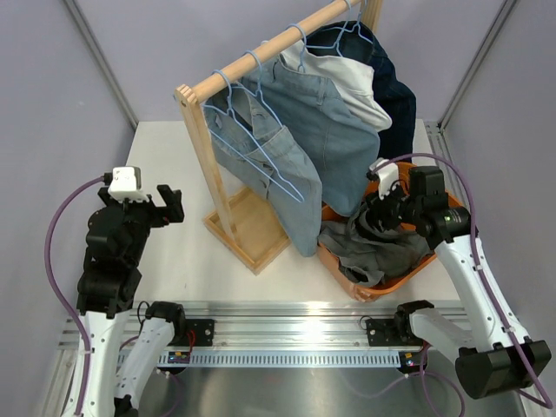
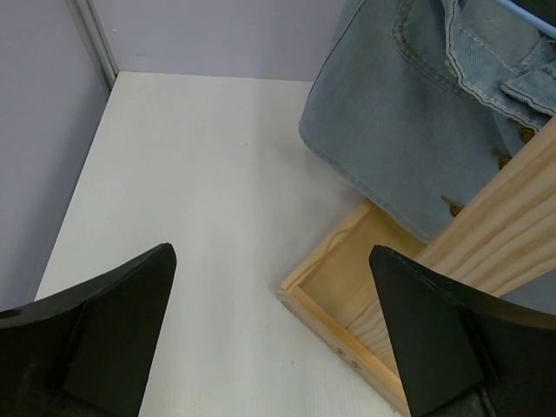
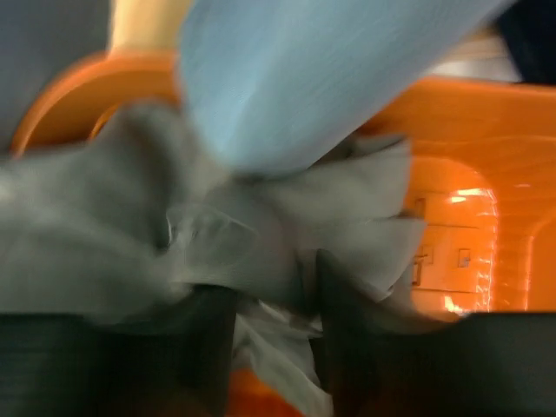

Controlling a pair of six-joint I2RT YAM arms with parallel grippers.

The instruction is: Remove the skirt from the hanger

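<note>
- The skirt [image 1: 387, 248] lies crumpled in the orange basket [image 1: 340, 278] at the right of the tabletop [image 1: 169, 161], well below the rail [image 1: 261, 54]; the right hand [image 1: 380, 211] is down on it, so the job looks all but done (my reading, nothing more).
- Risk: grey cloth sits in the gap between the right fingers [image 3: 174, 365]; if a fold is caught there, a lift away could drag the skirt back over the basket's rim.
- Risk: the denim garments [image 1: 287, 148] hang just beside the basket, with one hem at or near its edge; a rising arm could snag that hem, rock the rack, or knock a hanger [image 1: 229, 102] off the rail.
- The left hand [image 1: 161, 207] hovers wide open and empty over bare tabletop, near the rack's wooden base [image 2: 326, 287]; there is little danger there unless it swings into the post.
- Hard to make out: the right wrist view is smeared; the jaws stand partly apart, but I cannot tell whether they pinch the cloth or have let it go.
- Hidden: which of the light-blue hangers carried the skirt; how the skirt lies under the arm; whether any of it spills over the basket's far side.
</note>
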